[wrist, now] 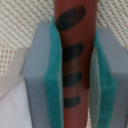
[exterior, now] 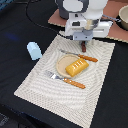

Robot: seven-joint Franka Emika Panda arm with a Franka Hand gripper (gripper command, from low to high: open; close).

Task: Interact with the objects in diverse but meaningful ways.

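**Operator:** What is your gripper doing at this moment?

**Me:** My gripper (wrist: pixel 75 70) is closed on the sausage stick (wrist: pixel 75 55). In the wrist view the two teal pads (wrist: pixel 54 75) press on both sides of this brown-red stick with dark marks, so I judge the grasp is firm. In the exterior view the gripper (exterior: pixel 83 46) stands in the upper middle of the frame, at the far edge of the placemat (exterior: pixel 40 85); the tip of the stick seems to be close to the mat, but if it touches, I cannot tell.

**Operator:** And around it?

**Me:** Just below the gripper in the frame lies the knife (exterior: pixel 80 55). Then, at the centre, the yellow bread block (exterior: pixel 77 66) rests on the small plate (exterior: pixel 62 64), and the fork (exterior: pixel 67 79) is under that. The pale blue cup (exterior: pixel 34 50) stands at the left, off the mat.

**Operator:** Which step is this?

**Me:** I think I have just grasped the sausage. Next I lift it and take it, perhaps to the small grey pot at the back, and I must lower it gently before I release.
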